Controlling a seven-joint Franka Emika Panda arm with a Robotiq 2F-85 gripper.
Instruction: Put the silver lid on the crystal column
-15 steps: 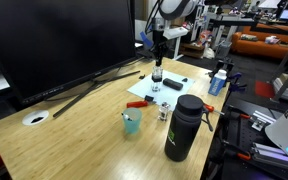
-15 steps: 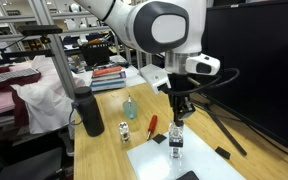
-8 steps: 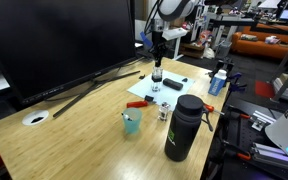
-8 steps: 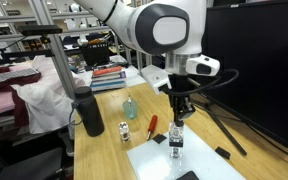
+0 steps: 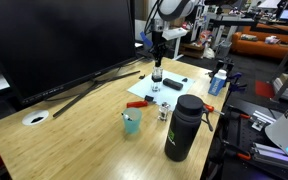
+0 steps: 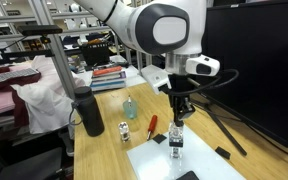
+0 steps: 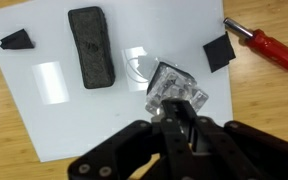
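Note:
The crystal column (image 7: 174, 90) stands upright on a white sheet (image 7: 54, 100); it also shows in both exterior views (image 5: 157, 81) (image 6: 176, 145). My gripper (image 7: 177, 122) hangs straight over its top, fingers pressed close together, and also shows in both exterior views (image 5: 157, 64) (image 6: 177, 120). The fingertips sit just at the column's top. The silver lid is mostly hidden between the fingers; only a small greyish piece shows there.
On the sheet lie a black block (image 7: 91, 46) and two small black pieces (image 7: 17, 39) (image 7: 219, 52). A red screwdriver (image 7: 269, 45) lies beside it. A black bottle (image 5: 183, 127), a teal cup (image 5: 132, 122), a small jar (image 5: 164, 113) and a big monitor (image 5: 64, 40) stand nearby.

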